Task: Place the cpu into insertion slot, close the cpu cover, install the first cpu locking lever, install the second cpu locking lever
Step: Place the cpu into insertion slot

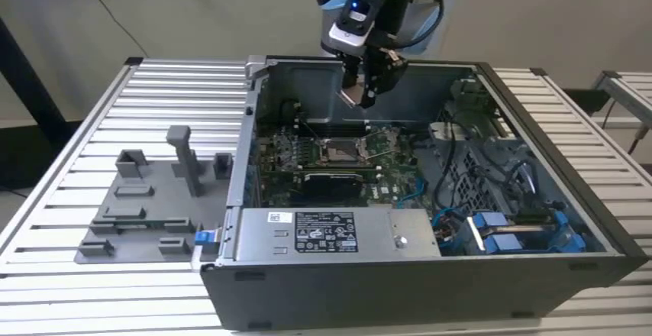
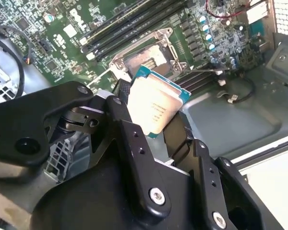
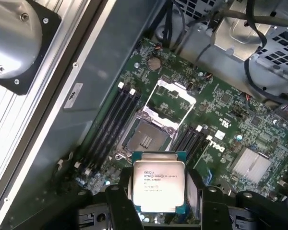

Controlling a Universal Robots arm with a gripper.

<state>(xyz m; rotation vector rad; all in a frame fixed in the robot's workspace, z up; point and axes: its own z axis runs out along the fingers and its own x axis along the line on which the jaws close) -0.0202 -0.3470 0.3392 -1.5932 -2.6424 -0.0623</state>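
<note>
My gripper (image 1: 359, 95) hangs over the open computer case, shut on the cpu (image 3: 158, 182), a small square chip with a pale metal face and a green rim. The black fingers (image 3: 119, 194) clamp two opposite edges of the cpu (image 2: 156, 103). Below it on the green motherboard (image 3: 230, 103) lies the insertion slot (image 3: 146, 140), with a dark centre and silver rim, uncovered. The cpu cover (image 3: 178, 90), a thin silver frame with a square window, stands flipped open on the slot's far side. In the exterior view the cpu (image 1: 350, 94) hangs well above the slot (image 1: 340, 150).
Black memory slots (image 3: 110, 122) flank the socket on both sides. A silver heat sink (image 3: 249, 165) sits on the board. The grey power supply (image 1: 316, 233) and blue-clipped cables (image 1: 520, 233) fill the case front. A grey parts fixture (image 1: 143, 198) lies on the slatted table at the exterior view's left.
</note>
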